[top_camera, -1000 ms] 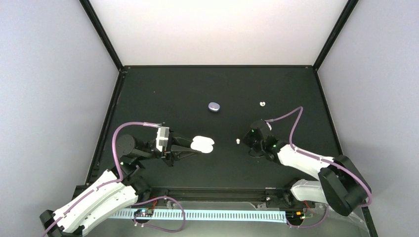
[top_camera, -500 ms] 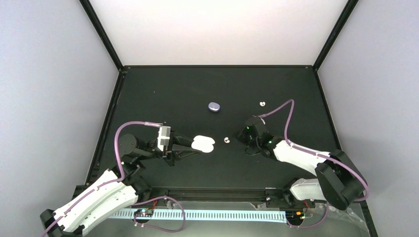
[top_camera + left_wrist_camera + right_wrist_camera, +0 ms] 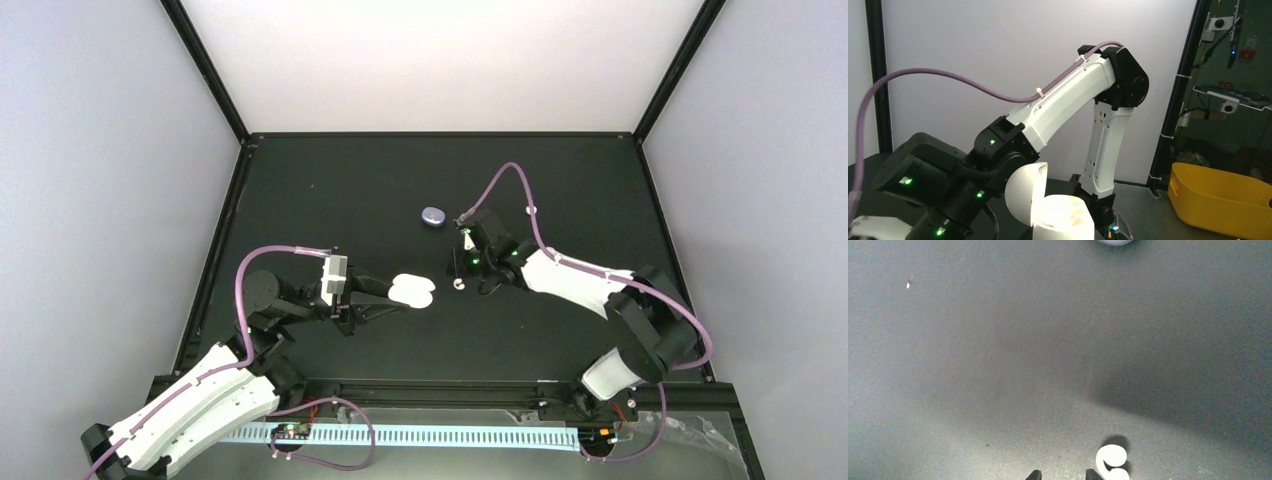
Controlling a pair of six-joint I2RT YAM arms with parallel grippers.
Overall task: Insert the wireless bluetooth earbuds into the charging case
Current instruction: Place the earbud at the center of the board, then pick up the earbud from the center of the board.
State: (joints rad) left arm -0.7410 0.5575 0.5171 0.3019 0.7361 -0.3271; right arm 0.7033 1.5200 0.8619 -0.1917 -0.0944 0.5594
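The black tabletop (image 3: 300,180) has open room across its far half and along its left and right edges. Left of centre, the left pincer (image 3: 384,296) is clamped on the open white charging case (image 3: 412,291), whose lid stands upright. The right pincer (image 3: 1063,474) is just right of that case, its tips slightly apart around bare tabletop. A closed purple case (image 3: 433,215) sits farther back. One white earbud (image 3: 1113,461) lies just beside one right fingertip, apart from the white case.
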